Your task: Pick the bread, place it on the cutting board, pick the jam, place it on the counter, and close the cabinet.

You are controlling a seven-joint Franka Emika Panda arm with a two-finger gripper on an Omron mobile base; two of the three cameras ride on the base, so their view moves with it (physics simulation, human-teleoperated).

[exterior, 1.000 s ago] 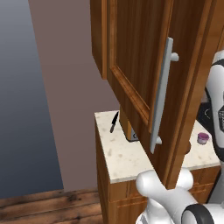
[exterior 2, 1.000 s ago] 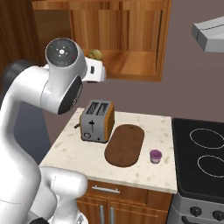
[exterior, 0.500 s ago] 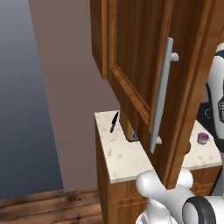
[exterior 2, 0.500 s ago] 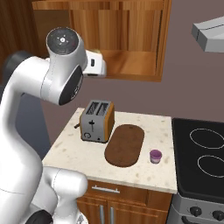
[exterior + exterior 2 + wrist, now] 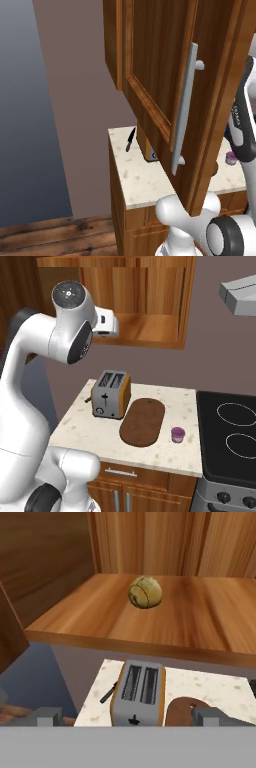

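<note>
The fingers [image 5: 127, 717] are standing wide apart and holding nothing, their two tips showing at the near edge of the hand view, with the open cabinet [image 5: 150, 331] in front of them. The bread [image 5: 145, 592] is sitting on the cabinet shelf, a little to the far side of its front edge and well apart from the fingers, so the step in hand looks like the reach for the bread, the first part of the task. The next move is calling for the hand to go forward and slightly up over the shelf edge, bring the fingers to either side of the bun, and close on it without pushing it toward the back wall.

Below the shelf, the counter [image 5: 80, 431] is carrying a toaster [image 5: 111, 394] at the left, the cutting board [image 5: 143, 421] just right of it and bare, and the jam [image 5: 177, 434] right of the board, near the stovetop [image 5: 230, 431]; the jam seems already to be down on the counter. A black knife [image 5: 130, 139] is lying at the far left of the counter. The cabinet door [image 5: 165, 85] is swinging wide open, its long silver handle [image 5: 183, 107] facing the left camera, so closing it is not yet done. A range hood [image 5: 239, 295] is hanging at the upper right
</note>
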